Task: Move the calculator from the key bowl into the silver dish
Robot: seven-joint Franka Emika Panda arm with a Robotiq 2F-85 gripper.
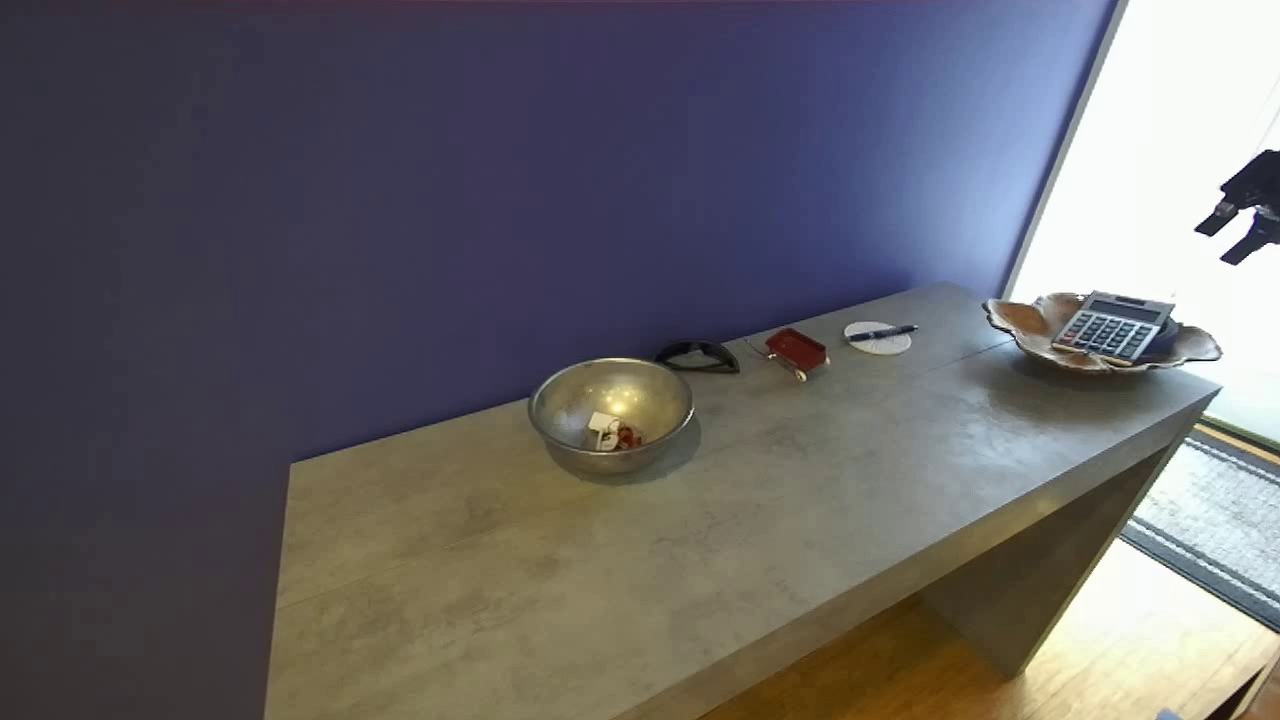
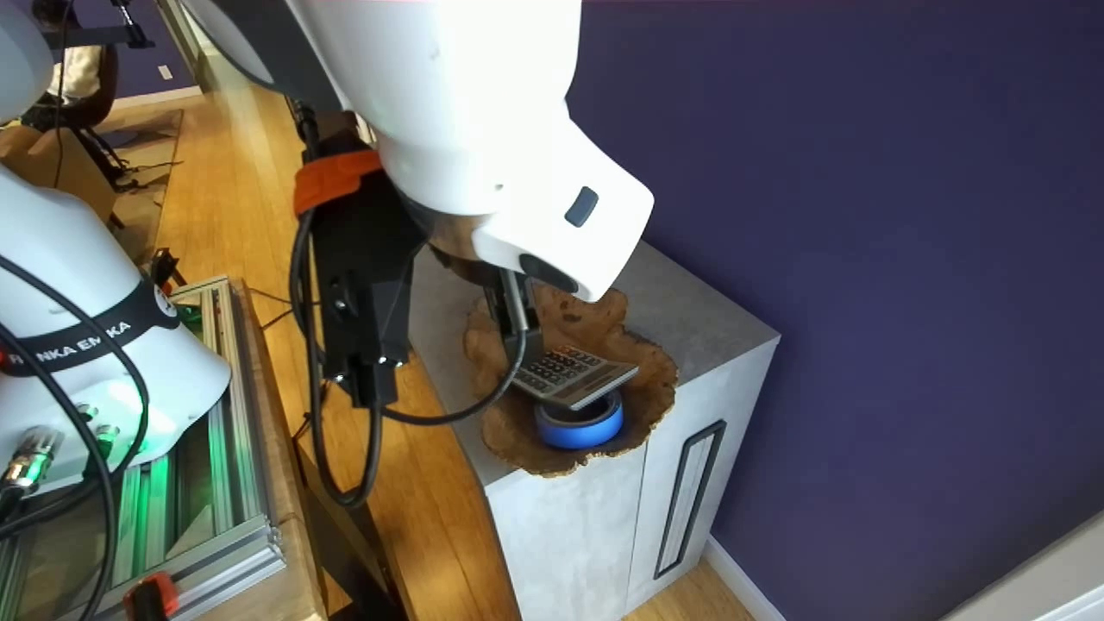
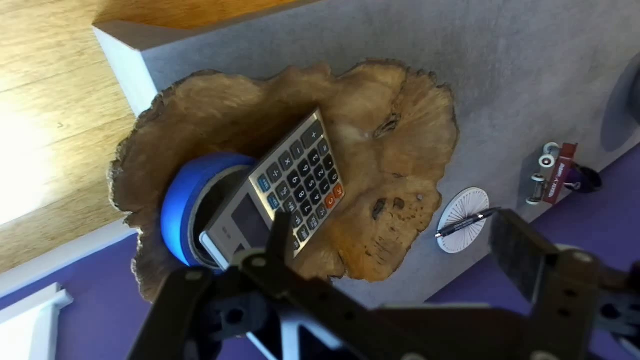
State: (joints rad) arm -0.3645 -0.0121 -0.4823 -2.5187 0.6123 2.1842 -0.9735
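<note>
The calculator is carried in the wooden bowl, a shallow brown shape whose smooth, knotted grain is edged by a rough, wavy rim. It is set at a tilt, its display end propped on a thick, hollow blue ring; its flat grey face is patterned with rows of mostly dark keys. The hand is poised above the wooden bowl, released, and in the wrist view its dark, blocky fingers are spread wide. On the mottled grey bench, a deep, round metal bowl with a golden sheen is placed well apart from the wooden bowl; a small white piece is held inside. Between the two, a red toy wagon and a slim dark pen, laid across a round white disc, are lined up near the purple wall.
</note>
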